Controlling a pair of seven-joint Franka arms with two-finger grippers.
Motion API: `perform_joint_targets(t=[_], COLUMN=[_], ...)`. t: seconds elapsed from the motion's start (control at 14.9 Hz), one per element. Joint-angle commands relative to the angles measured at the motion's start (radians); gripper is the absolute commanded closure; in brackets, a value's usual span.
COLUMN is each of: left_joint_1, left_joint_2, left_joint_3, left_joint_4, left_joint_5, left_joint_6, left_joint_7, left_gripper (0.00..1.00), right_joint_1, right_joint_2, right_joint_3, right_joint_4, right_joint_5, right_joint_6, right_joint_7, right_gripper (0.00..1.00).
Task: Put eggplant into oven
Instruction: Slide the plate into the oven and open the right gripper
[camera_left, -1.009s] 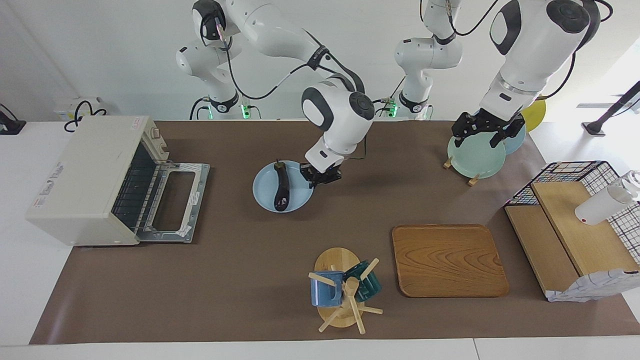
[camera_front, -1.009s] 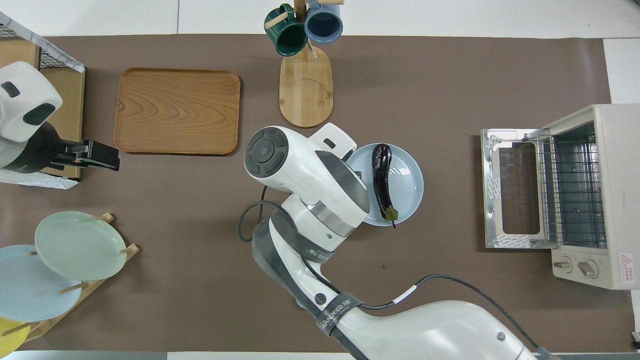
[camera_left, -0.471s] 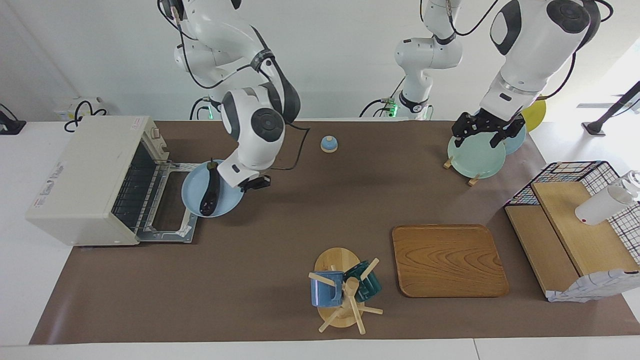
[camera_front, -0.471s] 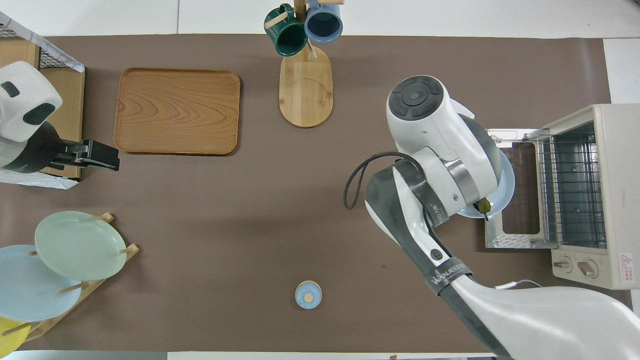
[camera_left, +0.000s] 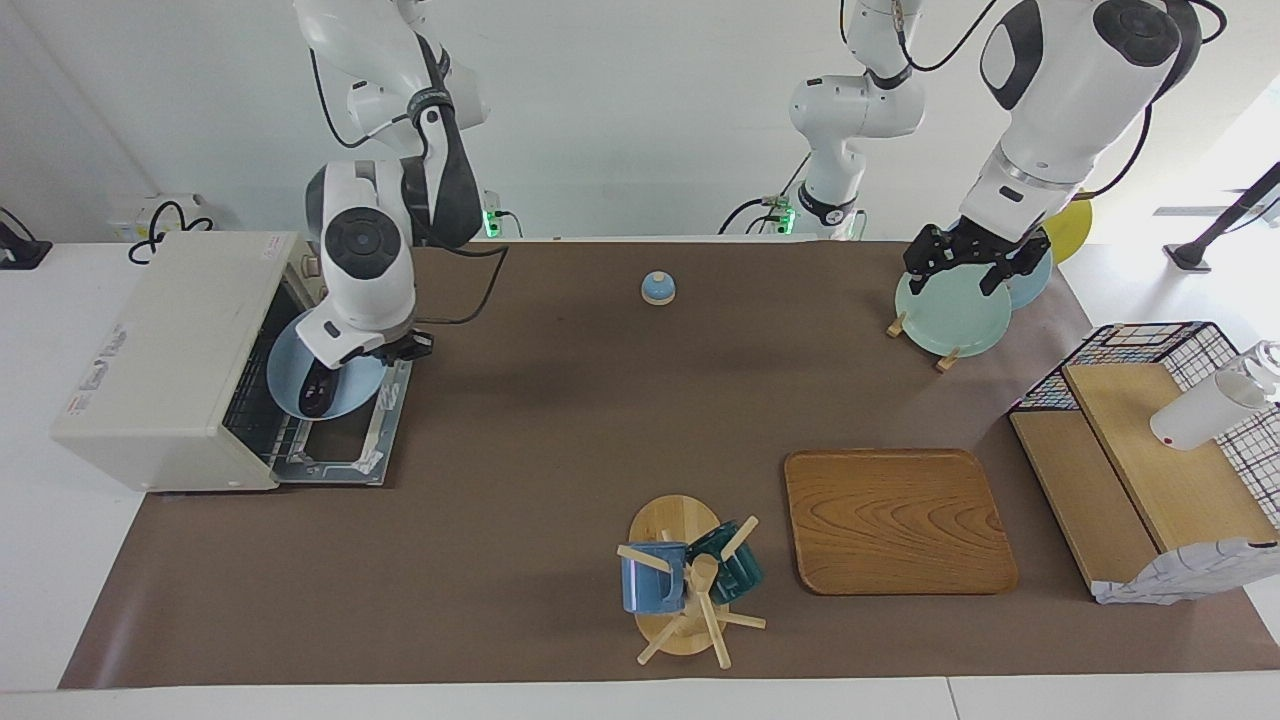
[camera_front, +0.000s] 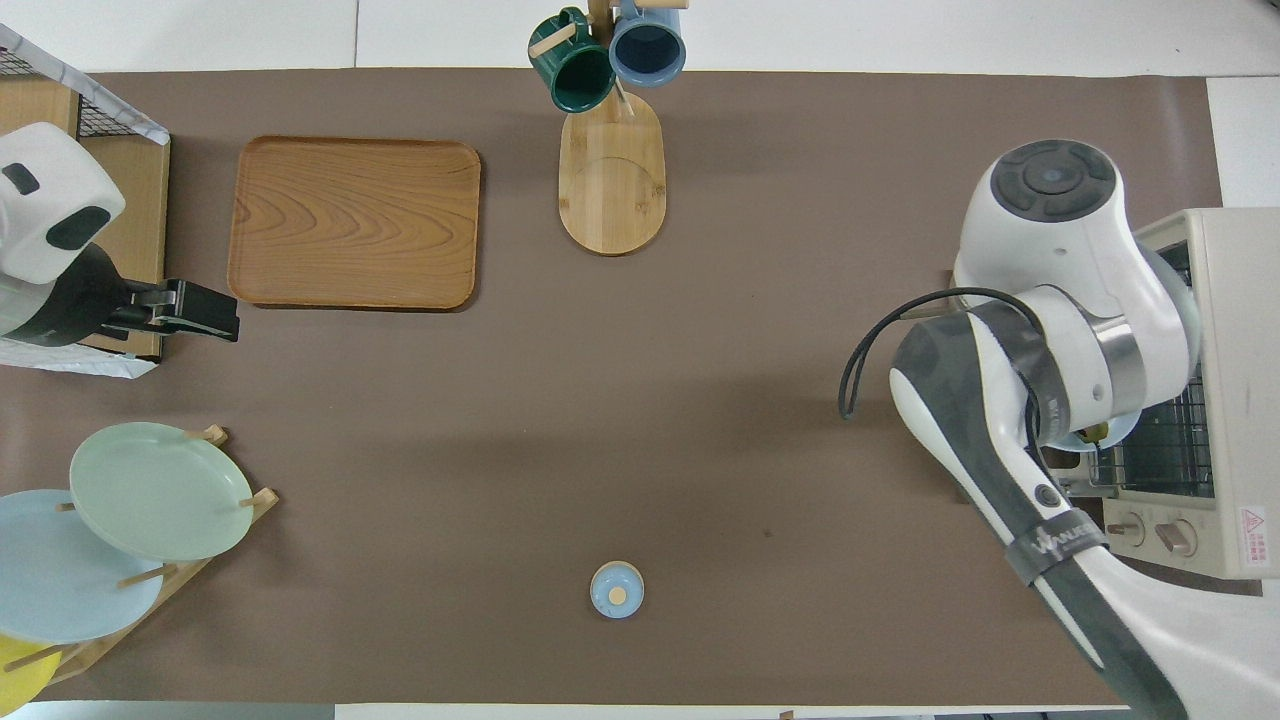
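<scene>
The dark purple eggplant (camera_left: 318, 386) lies on a light blue plate (camera_left: 355, 385). My right gripper (camera_left: 398, 347) is shut on the plate's rim and holds it over the open door (camera_left: 345, 455) of the cream-white oven (camera_left: 160, 350), with the plate's edge at the oven's mouth. In the overhead view my right arm hides most of the plate (camera_front: 1122, 436); only the eggplant's green stem tip (camera_front: 1097, 432) shows beside the oven (camera_front: 1235, 300). My left gripper (camera_left: 955, 280) waits open between the plate rack and the wire basket.
A small blue bell (camera_left: 658, 288) sits near the robots' edge. A mug tree (camera_left: 690, 580) and a wooden tray (camera_left: 897, 520) lie farther out. A rack with a green plate (camera_left: 945, 315) and a wire basket with wooden shelves (camera_left: 1150, 450) are at the left arm's end.
My right gripper has carried the plate with the eggplant from the table's middle to the oven's open door and mouth. The blue bell came into view. The left arm has not moved.
</scene>
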Motion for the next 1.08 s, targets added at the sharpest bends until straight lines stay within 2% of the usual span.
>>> perform_joint_targets(t=[0.0,0.47,0.87,0.94,1.01], left_joint_1=[0.014,0.014,0.014,0.014,0.014], left_joint_2=[-0.007,-0.007,-0.007,-0.007,-0.007], left_joint_3=[-0.007,-0.007,-0.007,-0.007,-0.007], left_joint_4=[0.001,0.001,0.001,0.001,0.001], left_joint_5=[-0.014,-0.012,-0.012,-0.012,-0.014], left_joint_6=[0.003,0.003,0.003,0.003,0.003], left_joint_7=[0.006,0.006,0.006,0.006,0.006], left_gripper=[0.00,0.00,0.00,0.00,0.00], right_joint_1=[-0.120,-0.201,-0.197,-0.194,-0.189], right_joint_2=[-0.043,-0.107,-0.106,-0.104,-0.103], right_joint_3=[0.016,0.016,0.017,0.017,0.021], right_joint_4=[-0.056,-0.287,-0.286,-0.283,-0.278], right_joint_5=[-0.012,-0.012,-0.003,-0.002,-0.002], right_joint_6=[0.037,0.295,0.301,0.301,0.300], right_joint_7=[-0.132,-0.140,-0.125,-0.113,-0.107], right_gripper=[1.00,1.00,1.00,0.92,0.89])
